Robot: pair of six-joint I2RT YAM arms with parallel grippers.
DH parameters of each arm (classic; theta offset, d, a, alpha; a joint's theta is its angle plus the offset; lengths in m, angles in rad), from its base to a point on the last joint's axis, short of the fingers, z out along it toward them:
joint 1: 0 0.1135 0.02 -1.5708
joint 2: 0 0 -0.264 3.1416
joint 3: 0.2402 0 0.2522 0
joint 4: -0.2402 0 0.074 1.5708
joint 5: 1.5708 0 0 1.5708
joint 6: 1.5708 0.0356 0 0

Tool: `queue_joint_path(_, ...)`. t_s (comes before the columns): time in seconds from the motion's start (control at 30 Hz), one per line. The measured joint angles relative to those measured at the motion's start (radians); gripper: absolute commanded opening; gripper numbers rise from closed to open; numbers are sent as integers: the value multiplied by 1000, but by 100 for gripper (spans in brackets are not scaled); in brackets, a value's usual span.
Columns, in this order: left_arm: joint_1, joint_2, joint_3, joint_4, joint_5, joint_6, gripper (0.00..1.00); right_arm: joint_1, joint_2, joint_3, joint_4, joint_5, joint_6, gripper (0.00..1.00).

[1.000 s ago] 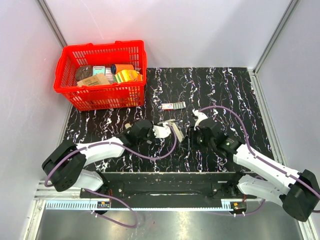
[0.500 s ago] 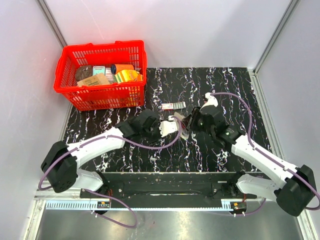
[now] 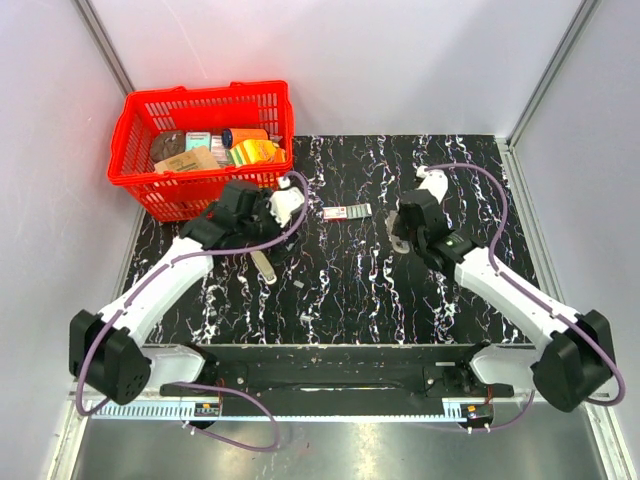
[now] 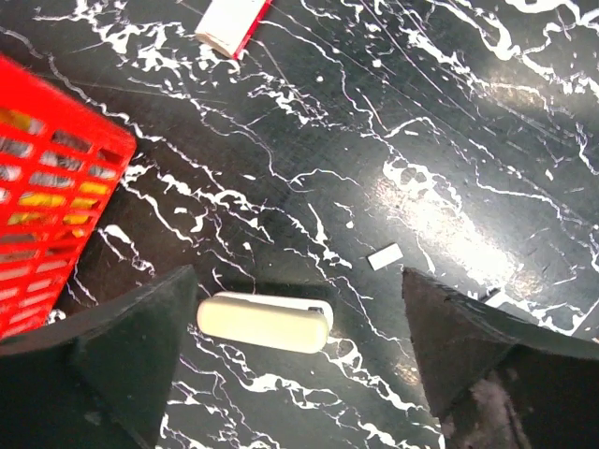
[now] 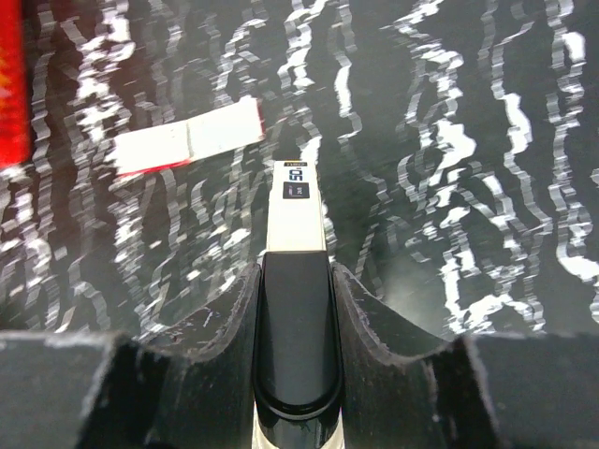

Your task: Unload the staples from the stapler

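Gripping stapler [image 5: 296, 210] in right claw [image 5: 295, 273], left claw [image 4: 298, 281] spread wide over white bar [image 4: 264, 323]

Over the last 1 second we see the left gripper [image 4: 296, 285] part from the right gripper [image 3: 400, 228] at mid-table and swing left, ending just beside the red plastic basket [image 3: 200, 185]. Its jaws have gone from closed to wide apart. A cream rounded bar [image 4: 265, 321], mostly hidden under the left arm before, now lies on the black marbled tabletop [image 3: 350, 290] below them. The right gripper has carried the black-and-cream stapler [image 5: 295, 355] farther back.
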Motion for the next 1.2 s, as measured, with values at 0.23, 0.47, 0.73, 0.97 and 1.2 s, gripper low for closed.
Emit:
queue_joint_path(0.23, 73, -99, -47, -12, 11, -13, 99, -188, 177, 2, 96, 71, -114, 0)
queue_joint_path(0.47, 160, -145, -76, -62, 48, -6, 99, -353, 319, 8, 208, 71, -114, 0)
queue_joint_path(0.73, 200, -164, -95, -76, 77, -7, 99, -344, 419, 24, 273, 30, -74, 0)
queue_joint_path(0.97, 204, -164, -106, -72, 83, -10, 99, -344, 422, -53, 258, -66, 31, 42)
queue_joint_path(1.2, 205, -169, -124, -58, 82, -16, 99, -343, 390, -105, 164, -156, 107, 75)
